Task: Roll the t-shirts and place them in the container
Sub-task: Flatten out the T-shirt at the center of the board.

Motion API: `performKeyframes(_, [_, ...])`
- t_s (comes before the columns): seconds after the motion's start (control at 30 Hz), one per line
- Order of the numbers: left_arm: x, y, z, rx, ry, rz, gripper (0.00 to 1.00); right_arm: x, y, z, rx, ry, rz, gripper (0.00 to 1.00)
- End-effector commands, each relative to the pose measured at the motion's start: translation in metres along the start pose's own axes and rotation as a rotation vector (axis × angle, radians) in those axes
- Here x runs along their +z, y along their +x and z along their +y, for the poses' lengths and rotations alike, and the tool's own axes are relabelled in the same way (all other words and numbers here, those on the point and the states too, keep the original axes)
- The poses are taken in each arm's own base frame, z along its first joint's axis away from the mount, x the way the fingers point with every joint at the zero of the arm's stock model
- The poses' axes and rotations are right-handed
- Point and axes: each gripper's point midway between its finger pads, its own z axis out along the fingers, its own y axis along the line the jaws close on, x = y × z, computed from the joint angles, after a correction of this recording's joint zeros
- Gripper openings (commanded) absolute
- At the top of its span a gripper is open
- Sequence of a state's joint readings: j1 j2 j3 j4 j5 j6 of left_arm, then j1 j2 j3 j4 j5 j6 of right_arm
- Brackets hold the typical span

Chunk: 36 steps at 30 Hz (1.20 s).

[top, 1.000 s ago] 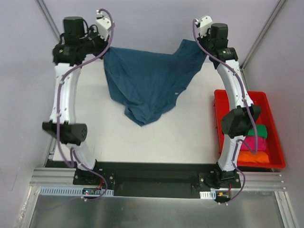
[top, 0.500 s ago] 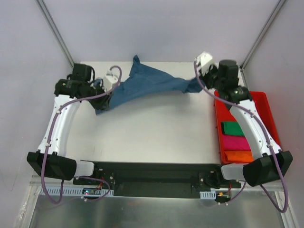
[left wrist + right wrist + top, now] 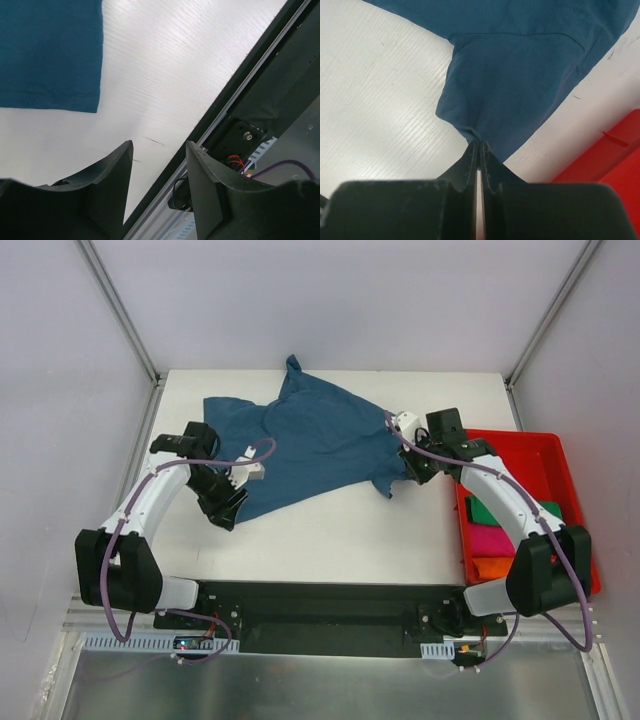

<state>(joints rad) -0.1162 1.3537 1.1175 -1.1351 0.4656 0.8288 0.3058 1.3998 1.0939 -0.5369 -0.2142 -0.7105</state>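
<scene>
Your right tool [image 3: 479,146] pinches the teal t-shirt [image 3: 310,445] by its edge, centre right, likely to draw it flat on the worktop [image 3: 340,530]; your left tool [image 3: 160,145] is partly open, empty.

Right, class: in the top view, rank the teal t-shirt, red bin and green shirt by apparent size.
Too alike to rank: teal t-shirt and red bin, the bin partly hidden by the right arm.
Clearly smallest: green shirt.

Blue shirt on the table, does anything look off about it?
Yes. The shirt lies skewed and rumpled, not flat; one corner pokes toward the far edge, another is pinched in the right gripper. The left gripper is open, clear of it.
</scene>
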Motion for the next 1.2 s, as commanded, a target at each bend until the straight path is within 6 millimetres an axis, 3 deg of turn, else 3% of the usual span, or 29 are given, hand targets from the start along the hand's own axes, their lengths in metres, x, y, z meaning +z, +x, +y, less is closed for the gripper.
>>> performKeyframes(0.0, [0.022, 0.005, 0.018, 0.108, -0.021, -0.005, 0.45, -0.006, -0.023, 0.002, 0.038, -0.022, -0.053, 0.01])
performKeyframes(0.03, [0.030, 0.015, 0.025, 0.113, -0.051, 0.028, 0.45, -0.004, -0.022, 0.001, 0.039, -0.018, -0.048, 0.01])
performKeyframes(0.27, [0.055, 0.030, 0.069, 0.268, -0.207, 0.126, 0.42, -0.001, -0.022, -0.002, 0.033, -0.008, -0.043, 0.01])
performKeyframes(0.47, [0.066, 0.028, 0.082, 0.338, -0.242, 0.177, 0.40, -0.001, -0.016, -0.002, 0.038, 0.001, -0.029, 0.01])
performKeyframes(0.7, [0.078, 0.030, 0.085, 0.353, -0.215, 0.234, 0.35, -0.005, -0.016, -0.004, 0.029, 0.013, -0.023, 0.01])
performKeyframes(0.87, [0.075, 0.027, 0.082, 0.354, -0.230, 0.225, 0.36, -0.005, -0.016, -0.006, 0.021, 0.021, -0.018, 0.01])
performKeyframes(1.17, [0.077, 0.041, 0.072, 0.343, -0.202, 0.259, 0.36, 0.001, -0.016, -0.009, 0.021, 0.020, -0.007, 0.01])
